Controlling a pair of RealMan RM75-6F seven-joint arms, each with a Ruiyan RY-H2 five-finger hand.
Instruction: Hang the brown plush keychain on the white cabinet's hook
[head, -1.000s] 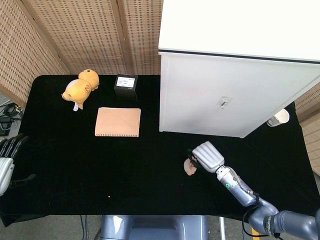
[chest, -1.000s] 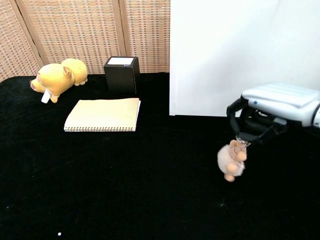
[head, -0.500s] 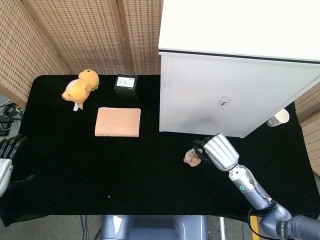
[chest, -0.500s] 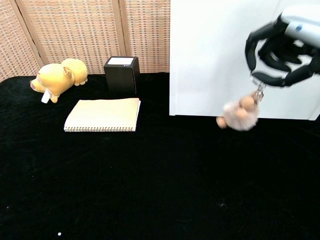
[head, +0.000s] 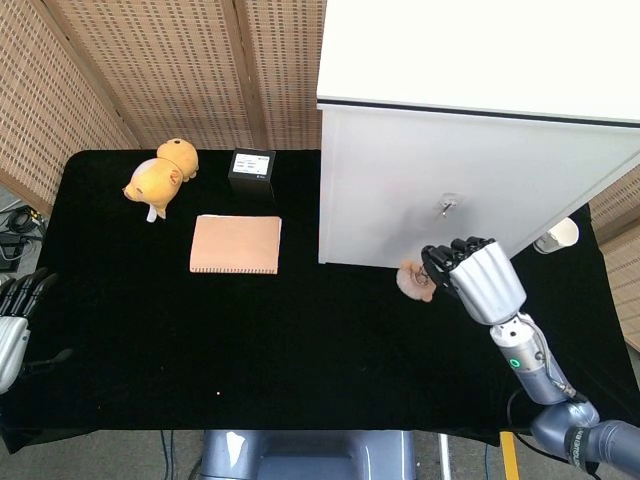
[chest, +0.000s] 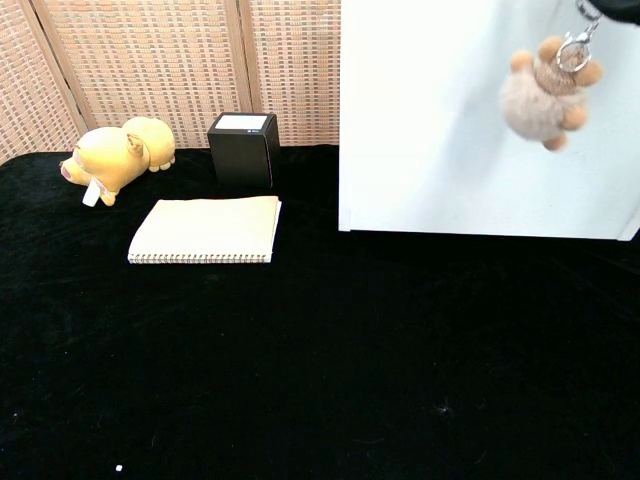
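The brown plush keychain (head: 412, 281) hangs in the air from my right hand (head: 478, 275), which pinches its metal ring. In the chest view the plush (chest: 545, 93) dangles high in front of the white cabinet (chest: 440, 110), with only a fingertip of that hand at the top edge. The cabinet's hook (head: 447, 207) sticks out of the white front, up and slightly right of the plush. My left hand (head: 16, 312) hovers above the table's far left edge, fingers apart and holding nothing.
A yellow plush pig (head: 160, 176), a black box (head: 251, 166) and a tan notebook (head: 236, 244) lie on the black table (head: 200, 350) at the back left. A white cup-like object (head: 557, 235) stands right of the cabinet.
My right hand has lifted the keychain off the table and carried it up and to the right, toward the cabinet front below the hook. The left hand stays put.
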